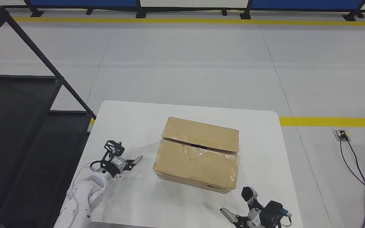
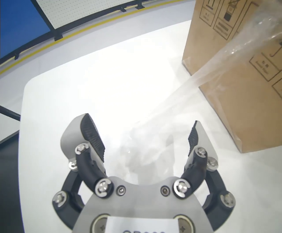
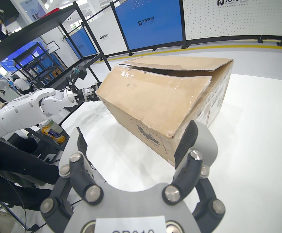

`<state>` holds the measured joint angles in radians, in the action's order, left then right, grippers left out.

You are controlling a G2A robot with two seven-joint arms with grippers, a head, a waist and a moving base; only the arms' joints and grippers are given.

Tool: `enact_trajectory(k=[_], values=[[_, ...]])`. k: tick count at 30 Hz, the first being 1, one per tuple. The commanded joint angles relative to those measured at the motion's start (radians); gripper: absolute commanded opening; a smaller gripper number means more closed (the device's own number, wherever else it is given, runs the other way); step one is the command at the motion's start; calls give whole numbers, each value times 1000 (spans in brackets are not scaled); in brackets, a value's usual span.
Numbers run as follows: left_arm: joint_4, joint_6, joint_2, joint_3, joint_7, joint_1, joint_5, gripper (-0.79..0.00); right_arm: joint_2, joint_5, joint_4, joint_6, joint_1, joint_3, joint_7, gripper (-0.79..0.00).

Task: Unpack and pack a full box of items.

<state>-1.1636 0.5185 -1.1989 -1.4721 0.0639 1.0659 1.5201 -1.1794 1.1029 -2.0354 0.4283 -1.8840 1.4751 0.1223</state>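
Two claws, both gaping wide and holding nothing: your left claw [image 2: 142, 130] is hovering just beside one end of the box [image 1: 197, 158], and the right claw [image 3: 136, 132] is hanging near its front corner. The box is sitting mid-table [image 1: 256, 128] with its flaps cracked open. Clear tape [image 2: 198, 81] is trailing toward your left claw. I'd be clearing that first, then lifting the top flap by its free edge.

Pretty sure this is a robotics lab or demo hall, not anyone's home. There's a big pale grey floor [image 1: 188, 62] with yellow line tape [image 1: 171, 20], blue partition panels [image 3: 149, 24], white pegboard walls [image 3: 231, 17] on black feet, and black metal racks [image 3: 44, 19] off the white table [image 1: 131, 119]'s left edge.
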Motion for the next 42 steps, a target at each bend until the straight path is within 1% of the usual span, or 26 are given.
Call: enact_trajectory(k=[1,3,8,12,13,19,22,26,34,42], values=[[23,-19,-3,23,-3,-27,16,0,0,-2,3,3,-4,4,8,0],[53,-26,-7,43,-8,-56,10,0,1,-3,5,6,-8,6,14,0],[134,-2,-19,95,-42,-134,-15,0,2,-3,6,6,-15,11,22,0],[195,-33,-30,132,-46,-184,-24,0,3,-6,3,6,-22,19,27,0],[209,-45,-33,140,-45,-196,-29,0,3,-5,2,6,-25,20,27,0],[266,-194,-54,172,-29,-237,-72,0,4,-8,0,4,-37,29,35,0],[284,-238,-64,176,-19,-248,-117,0,5,-11,0,4,-41,34,40,0],[282,-287,-71,162,11,-243,-189,0,5,-16,-1,8,-40,40,37,0],[238,-364,-71,113,51,-197,-283,0,6,-25,2,8,-13,32,9,0],[214,-402,-63,57,55,-148,-344,0,6,-36,9,8,13,22,-17,0]])
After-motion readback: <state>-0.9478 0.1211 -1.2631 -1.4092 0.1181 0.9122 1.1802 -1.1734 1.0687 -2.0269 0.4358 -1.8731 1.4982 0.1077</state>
